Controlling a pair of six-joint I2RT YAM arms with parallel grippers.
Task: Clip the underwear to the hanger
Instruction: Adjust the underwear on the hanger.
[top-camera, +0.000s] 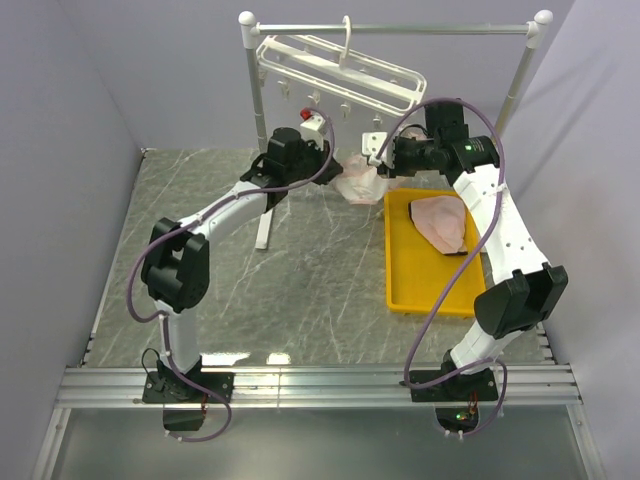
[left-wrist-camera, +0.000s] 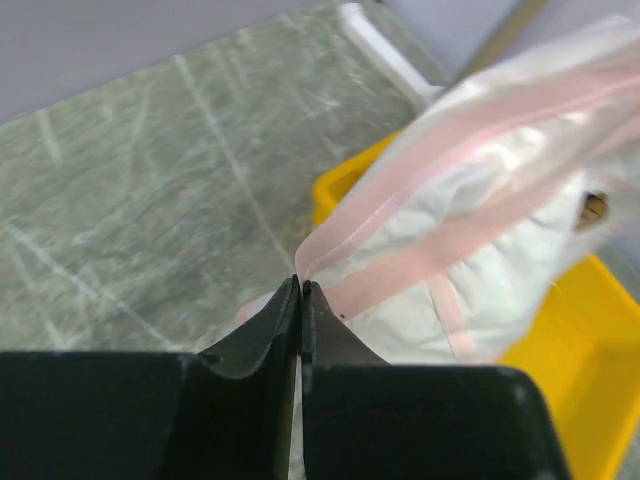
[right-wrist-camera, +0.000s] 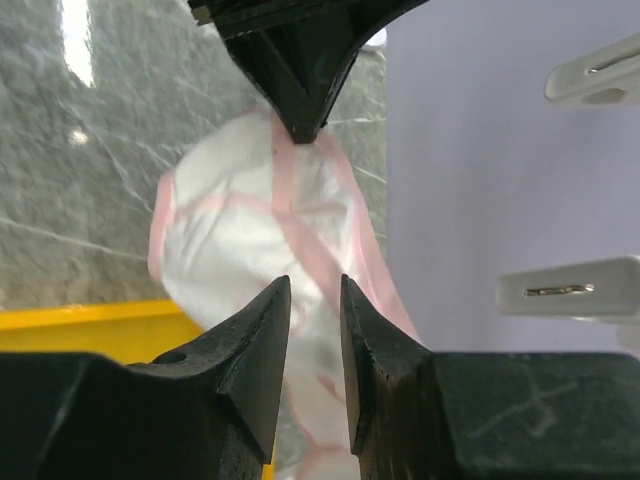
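Note:
A pale underwear (top-camera: 358, 185) with pink bands hangs in the air between both grippers, below the white hanger (top-camera: 340, 68). My left gripper (top-camera: 343, 170) is shut on a pink band at its edge, and in the left wrist view the gripper (left-wrist-camera: 300, 287) pinches that band while the underwear (left-wrist-camera: 480, 200) spreads to the right. In the right wrist view the underwear (right-wrist-camera: 250, 220) dangles from the left gripper (right-wrist-camera: 302, 125), and my right gripper (right-wrist-camera: 315, 290) stands with jaws a little apart, fabric showing in the gap. Two hanger clips (right-wrist-camera: 570, 290) hang at the right.
A yellow tray (top-camera: 395, 270) at the right holds another pink underwear (top-camera: 442, 222). The grey rail stand (top-camera: 400, 28) with white ball ends carries the hanger, and one of its legs (top-camera: 265, 205) stands beside the left arm. Purple walls close the sides.

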